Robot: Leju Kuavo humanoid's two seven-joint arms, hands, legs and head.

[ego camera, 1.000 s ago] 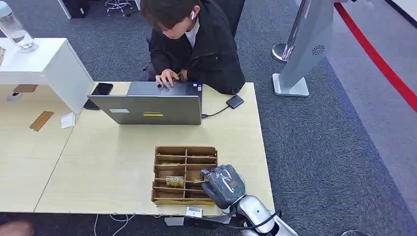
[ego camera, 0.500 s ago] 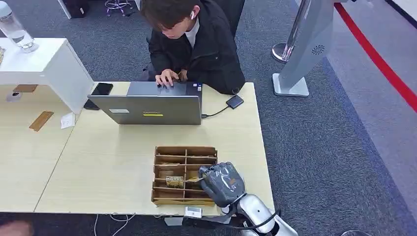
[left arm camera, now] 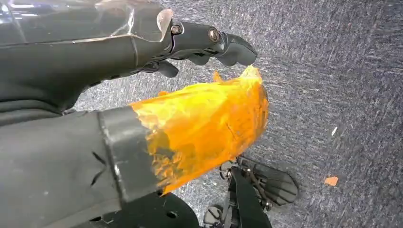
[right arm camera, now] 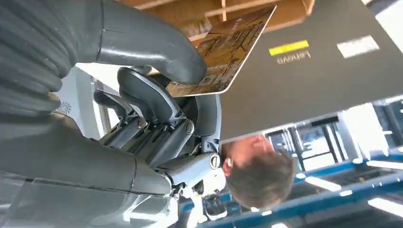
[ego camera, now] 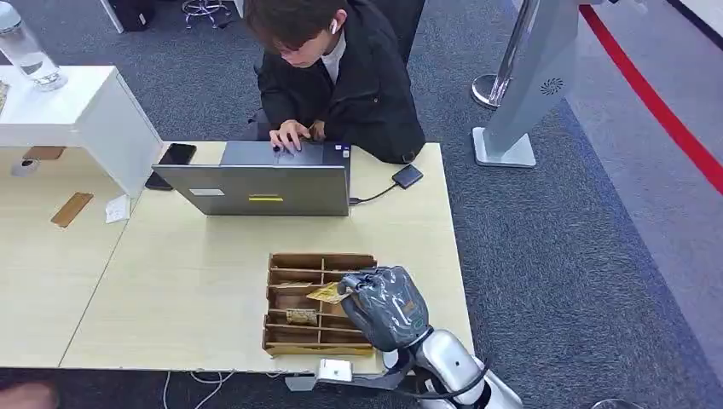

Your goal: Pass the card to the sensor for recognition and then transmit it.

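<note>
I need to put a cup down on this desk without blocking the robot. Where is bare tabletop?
The widest bare patch of desk lies left of the wooden tray, in front of the laptop. A narrower strip runs between laptop and tray. It is crowded at the tray, where the right hand holds the card.

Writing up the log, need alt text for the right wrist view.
The right hand pinches a brown patterned card between thumb and fingers, above a wooden tray. Beyond it are a grey laptop lid and a person's head.
</note>
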